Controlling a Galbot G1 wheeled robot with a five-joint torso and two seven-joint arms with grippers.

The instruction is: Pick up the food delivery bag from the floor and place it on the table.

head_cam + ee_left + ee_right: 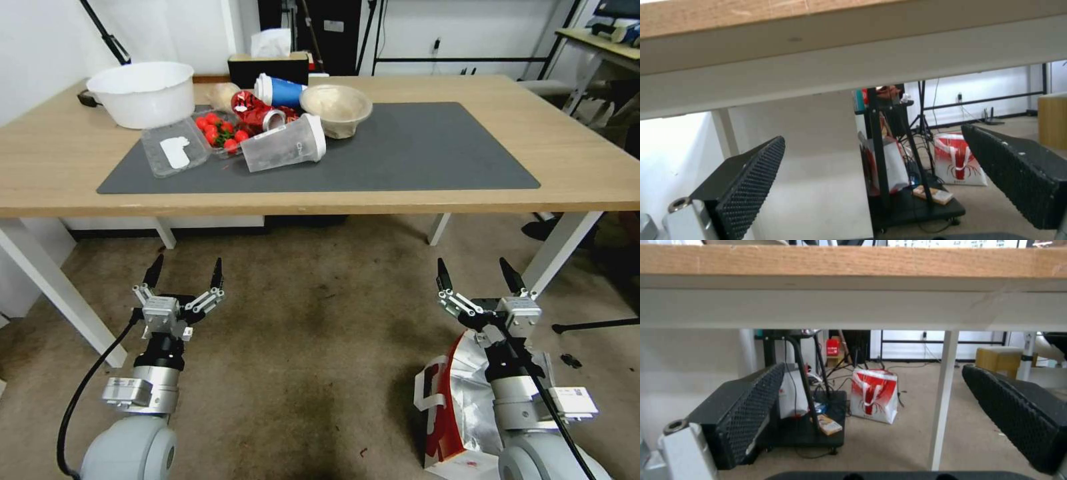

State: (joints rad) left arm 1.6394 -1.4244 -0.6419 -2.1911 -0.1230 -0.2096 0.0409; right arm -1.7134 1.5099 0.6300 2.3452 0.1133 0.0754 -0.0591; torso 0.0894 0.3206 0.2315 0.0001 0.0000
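Note:
The food delivery bag [450, 413] stands on the floor [307, 333] at the lower right. It is red and white with silver foil lining and a white strap handle, and my right arm hides part of it. My right gripper [475, 270] hangs open above and just past the bag, touching nothing. My left gripper [187, 267] is open too, over bare carpet to the left. Both sit below the front edge of the table [400, 200], whose dark grey mat [413, 147] is bare on its right half. In the wrist views both grippers [873, 140] [873, 368] face the table's underside, fingers apart.
A white basin [141, 90], a strawberry box [223, 133], cups and a bowl [337, 107] crowd the table's left half. White table legs [60, 293] [560, 250] flank the grippers. Beyond the table stand a black cart [889, 166] and a lobster-print bag [874, 395].

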